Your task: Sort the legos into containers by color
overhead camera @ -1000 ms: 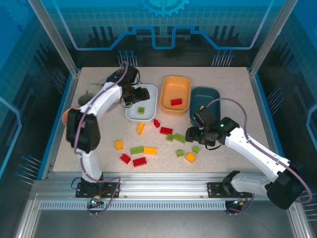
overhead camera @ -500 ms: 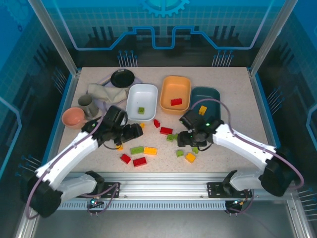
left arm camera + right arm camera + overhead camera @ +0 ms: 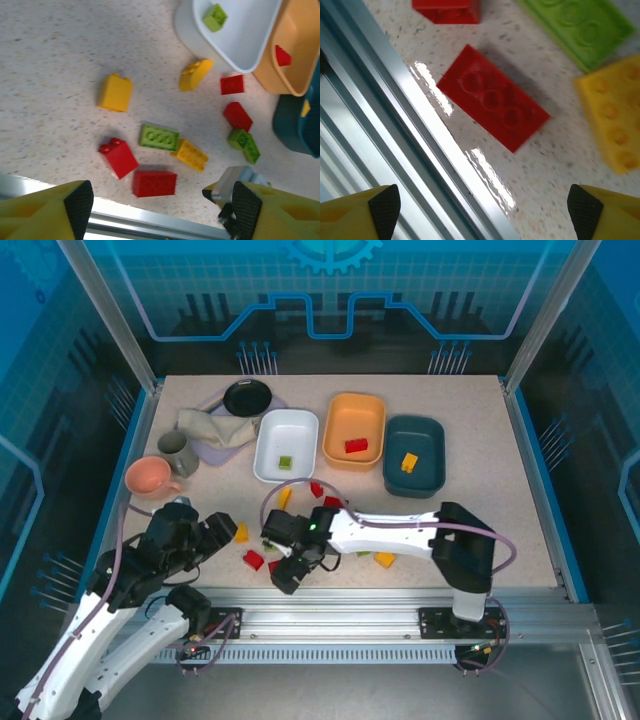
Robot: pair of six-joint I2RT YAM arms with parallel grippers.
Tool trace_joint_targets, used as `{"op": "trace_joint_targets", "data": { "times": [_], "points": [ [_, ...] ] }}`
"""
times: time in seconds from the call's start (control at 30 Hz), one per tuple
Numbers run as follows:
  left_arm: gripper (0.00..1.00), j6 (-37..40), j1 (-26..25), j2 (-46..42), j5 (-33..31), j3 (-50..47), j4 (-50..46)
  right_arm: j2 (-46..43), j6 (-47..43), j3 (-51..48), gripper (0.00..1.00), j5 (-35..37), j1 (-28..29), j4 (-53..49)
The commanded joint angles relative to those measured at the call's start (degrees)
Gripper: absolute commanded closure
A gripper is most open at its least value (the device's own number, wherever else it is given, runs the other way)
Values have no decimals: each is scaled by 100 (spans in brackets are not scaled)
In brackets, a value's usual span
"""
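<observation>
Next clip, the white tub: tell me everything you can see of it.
The white tub is a shallow, rounded-rectangular container with a smooth rim, and it looks like glossy plastic. It stands upright and flat on the speckled table, the leftmost of the three tubs. The orange tub is close against its right side, but it is unclear whether they touch. One small green brick lies inside, toward the near end, and the rest of the floor is bare.
</observation>
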Motion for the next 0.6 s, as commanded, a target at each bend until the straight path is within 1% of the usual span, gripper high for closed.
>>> {"op": "trace_joint_targets", "data": {
  "times": [0.0,0.07,0.23,0.37,0.57],
  "points": [
    [23,-133,-25,-172,-293,244,-583,308,-934,310,8,463,133,-64],
    [23,-142,-24,-279,-334,295,-682,441,-1285,380,8,784,108,-6],
    [23,-216,-27,-487,-377,316,-836,802,-2040,754,10,726,117,-10],
    [23,-257,-26,-593,-443,350,-907,1119,-2291,981,18,701,104,-97],
    [23,-234,-24,-607,-418,370,-894,1449,-2353,1298,29,525,11,-186]
  ]
}}
